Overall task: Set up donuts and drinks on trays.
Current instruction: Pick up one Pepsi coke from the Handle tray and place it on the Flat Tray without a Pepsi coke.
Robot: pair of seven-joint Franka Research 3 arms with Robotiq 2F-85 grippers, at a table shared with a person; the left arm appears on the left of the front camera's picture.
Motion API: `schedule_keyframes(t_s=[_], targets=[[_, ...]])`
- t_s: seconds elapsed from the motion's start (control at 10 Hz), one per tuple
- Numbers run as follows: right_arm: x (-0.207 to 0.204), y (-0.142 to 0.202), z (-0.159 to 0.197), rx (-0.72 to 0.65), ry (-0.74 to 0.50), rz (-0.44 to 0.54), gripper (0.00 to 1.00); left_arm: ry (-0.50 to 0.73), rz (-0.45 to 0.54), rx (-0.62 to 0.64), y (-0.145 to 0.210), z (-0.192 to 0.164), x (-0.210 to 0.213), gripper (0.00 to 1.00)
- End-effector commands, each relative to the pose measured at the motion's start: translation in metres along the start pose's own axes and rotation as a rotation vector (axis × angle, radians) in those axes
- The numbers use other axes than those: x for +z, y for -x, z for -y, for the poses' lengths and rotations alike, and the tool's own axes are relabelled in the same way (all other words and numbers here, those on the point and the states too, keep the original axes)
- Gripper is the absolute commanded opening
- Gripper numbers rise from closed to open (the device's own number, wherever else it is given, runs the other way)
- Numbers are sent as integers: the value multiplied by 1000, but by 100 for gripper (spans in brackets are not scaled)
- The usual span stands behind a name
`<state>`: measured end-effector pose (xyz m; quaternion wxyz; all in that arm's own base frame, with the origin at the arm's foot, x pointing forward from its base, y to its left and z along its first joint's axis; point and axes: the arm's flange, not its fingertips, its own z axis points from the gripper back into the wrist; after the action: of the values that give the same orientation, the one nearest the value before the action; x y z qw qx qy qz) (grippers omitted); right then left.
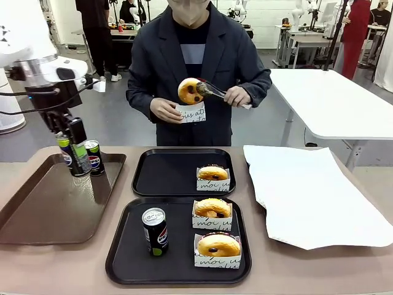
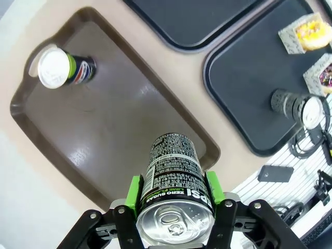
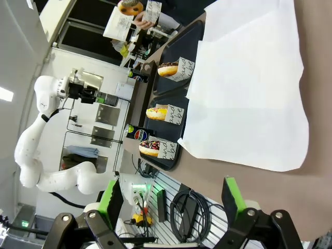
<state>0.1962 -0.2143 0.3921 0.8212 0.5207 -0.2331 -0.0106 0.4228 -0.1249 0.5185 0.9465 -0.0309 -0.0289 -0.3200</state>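
Leftmost, the left gripper [image 1: 72, 157] clamps a can [image 2: 174, 182] above the brown tray [image 1: 37, 209], just beside another can [image 1: 93, 157], then come two black trays [image 1: 178, 184] (near one holding a can [image 1: 155, 232] and two donuts [image 1: 213, 208], far one a single donut [image 1: 212, 173]), and the right gripper [image 3: 174, 199] gapes wide.

A grey floor [image 1: 116, 117] stretches behind the brown bench [image 1: 55, 270]. A white table [image 1: 331, 101] stands to the right. Desks [image 1: 301, 40] line the far white wall [image 1: 67, 15].
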Motion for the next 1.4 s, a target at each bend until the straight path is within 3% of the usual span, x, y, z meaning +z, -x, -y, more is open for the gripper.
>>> schedule_keyframes(t_s=[0.0,0.7,0.9,1.3], targets=[[0,-2,0,17,-20,17,100,-19,19,38,-24,7,0,58],[0,-2,0,17,-20,17,100,57,79,118,-105,29,-46,58],[0,-2,0,17,-20,17,100,67,48,135,-115,27,-66,58],[0,-2,0,17,-20,17,100,31,8,15,-39,17,-18,58]])
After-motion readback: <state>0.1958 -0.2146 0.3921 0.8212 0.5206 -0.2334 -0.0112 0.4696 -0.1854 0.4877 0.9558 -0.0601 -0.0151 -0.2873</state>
